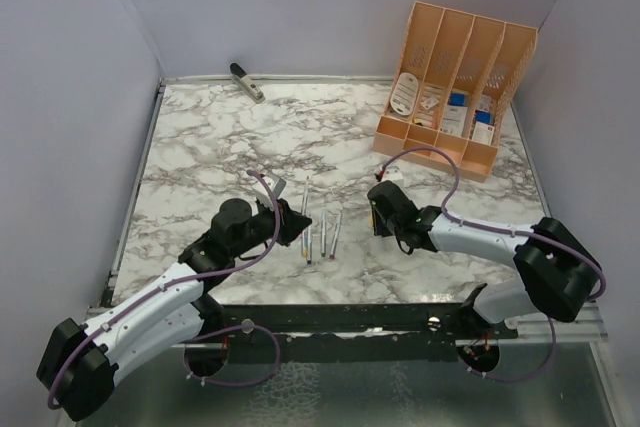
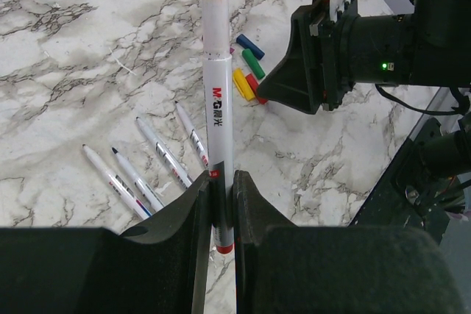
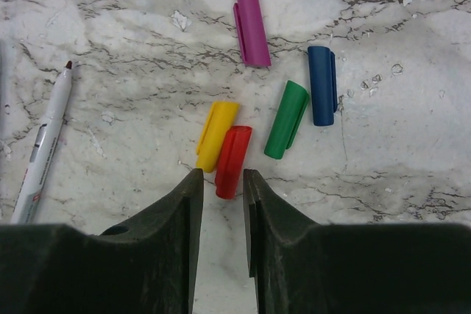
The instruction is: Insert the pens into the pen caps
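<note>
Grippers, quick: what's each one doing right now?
Left gripper: shut on a pen.
Right gripper: open, holding nothing; red cap lies at its tips.

The white pen (image 2: 218, 79) standing up the middle of the left wrist view carries a red "M&G" on its barrel, followed by black Chinese characters. The pens (image 2: 162, 156) lying on the tabletop (image 2: 73, 71) at lower left bear red and black print too small to read, as do labels in the orange organizer (image 1: 455, 47) at upper right.
</note>
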Controlling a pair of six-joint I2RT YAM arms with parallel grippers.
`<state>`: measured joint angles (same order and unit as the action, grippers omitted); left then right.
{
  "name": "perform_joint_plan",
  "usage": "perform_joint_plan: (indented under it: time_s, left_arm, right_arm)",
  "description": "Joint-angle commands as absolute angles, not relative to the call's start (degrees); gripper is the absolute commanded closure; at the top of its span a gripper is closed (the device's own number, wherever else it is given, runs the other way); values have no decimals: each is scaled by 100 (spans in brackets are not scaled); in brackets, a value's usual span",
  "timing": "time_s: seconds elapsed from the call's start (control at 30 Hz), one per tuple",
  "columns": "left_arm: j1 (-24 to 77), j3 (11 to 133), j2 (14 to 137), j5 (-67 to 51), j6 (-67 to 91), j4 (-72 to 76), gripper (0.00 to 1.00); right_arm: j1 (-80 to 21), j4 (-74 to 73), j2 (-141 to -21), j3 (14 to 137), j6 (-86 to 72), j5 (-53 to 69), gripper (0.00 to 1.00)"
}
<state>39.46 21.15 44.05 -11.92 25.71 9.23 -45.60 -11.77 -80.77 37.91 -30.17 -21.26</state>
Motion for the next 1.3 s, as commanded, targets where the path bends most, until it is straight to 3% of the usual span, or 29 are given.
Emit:
perform_joint_plan:
  time_s: [0.0, 0.43, 1.1, 1.27]
  left_arm:
    - [3946, 2053, 4312, -1256, 2480, 1158, 100]
    - [3945, 2053, 4316, -1234, 2483, 1213, 100]
    - [3943, 2112, 4281, -1008, 2466, 1071, 100]
    - [3946, 2156, 4332, -1050, 2431, 1051, 100]
  right_arm:
    - [-4448, -895, -8224, 3856, -2997, -1901, 72]
    - [-4298, -792, -8515, 3916, -2944, -1787, 77]
    - [-4280, -1006, -8897, 3983, -2997, -1567, 98]
    - [-4276, -1075, -8878, 4104, -2941, -1497, 99]
